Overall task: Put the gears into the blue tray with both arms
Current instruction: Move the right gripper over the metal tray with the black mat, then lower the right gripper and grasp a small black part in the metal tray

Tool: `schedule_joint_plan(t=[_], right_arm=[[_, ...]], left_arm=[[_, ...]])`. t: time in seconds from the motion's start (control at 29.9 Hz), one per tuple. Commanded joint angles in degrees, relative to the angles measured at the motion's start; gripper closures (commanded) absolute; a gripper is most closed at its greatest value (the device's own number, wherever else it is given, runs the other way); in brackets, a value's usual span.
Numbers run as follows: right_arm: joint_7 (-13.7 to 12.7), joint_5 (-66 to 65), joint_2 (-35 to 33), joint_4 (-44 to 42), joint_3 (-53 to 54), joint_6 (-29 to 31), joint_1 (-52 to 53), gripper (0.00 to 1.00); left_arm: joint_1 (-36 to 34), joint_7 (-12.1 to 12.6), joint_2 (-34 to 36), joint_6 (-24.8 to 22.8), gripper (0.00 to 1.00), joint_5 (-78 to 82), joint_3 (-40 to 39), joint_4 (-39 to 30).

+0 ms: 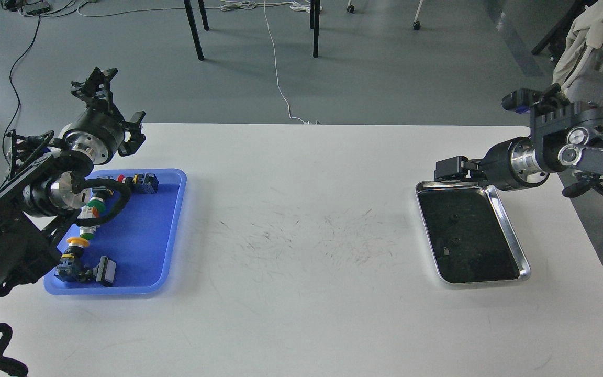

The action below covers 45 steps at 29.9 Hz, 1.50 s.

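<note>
Two tiny black gears (453, 216) (456, 240) lie apart in the dark middle of the shiny steel tray (511, 235) on the table's right side. The blue tray (149, 230) sits at the left. My right gripper (449, 169) reaches in from the right and points left, low over the steel tray's far rim. It is seen edge-on, so its fingers cannot be told apart. My left gripper (115, 110) is held up beyond the blue tray's far left corner. Its clawed fingers (93, 86) are spread open and hold nothing.
Several button switches (142, 182) with red, green and yellow caps lie along the blue tray's left and far sides. The white table (301, 235) stretches between the trays. Chair legs, cables and a draped chair (594, 47) stand on the floor behind.
</note>
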Motion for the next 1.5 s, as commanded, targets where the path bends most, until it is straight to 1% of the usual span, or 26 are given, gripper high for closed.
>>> schedule_joint_plan(t=[0.0,0.2,0.37,0.74,0.94,1.14,1.17,1.37,1.47], right_arm=[[0.0,-0.6,3.6,-4.0,-1.9,-0.1,-2.6,0.01],[0.0,-1.1,7.9,-9.8,-2.0,0.0,-7.0,0.02],[0.0,-1.1,10.3,-11.9,-2.0,-0.1,-9.9,0.02],[0.3,-1.2,12.2,-14.7,-1.6,-0.1,-11.5,0.05],[0.4,-1.2,12.6,-14.9,-1.7,-0.1,-12.0,0.06],[0.7,-1.3,12.6,-15.2,-1.7,0.0,-12.6,0.1],[0.7,-1.3,12.6,-15.2,-1.8,0.0,-12.6,0.12],[0.8,-1.3,12.6,-16.0,-1.7,-0.1,-13.0,0.14],[0.8,-1.3,12.6,-16.6,-1.7,-0.1,-13.6,0.18]], left_arm=[[0.0,-0.1,0.3,0.0,0.01,-0.1,0.1,-0.1],[0.0,0.0,0.0,-0.2,0.01,-0.1,0.0,-0.8],[-0.1,0.0,0.1,0.2,0.01,-0.1,0.0,-2.4],[-0.2,0.1,0.4,0.2,0.01,-0.1,0.1,-2.4],[-0.2,0.1,0.4,0.2,0.01,-0.1,0.0,-2.4],[-0.2,0.1,0.4,0.3,0.01,-0.1,0.0,-2.4],[-0.2,0.1,0.4,0.3,0.01,-0.1,0.0,-2.4],[-0.2,0.1,0.4,0.3,0.01,-0.1,0.1,-2.4],[-0.2,0.1,0.4,0.3,0.01,-0.1,0.1,-2.4]])
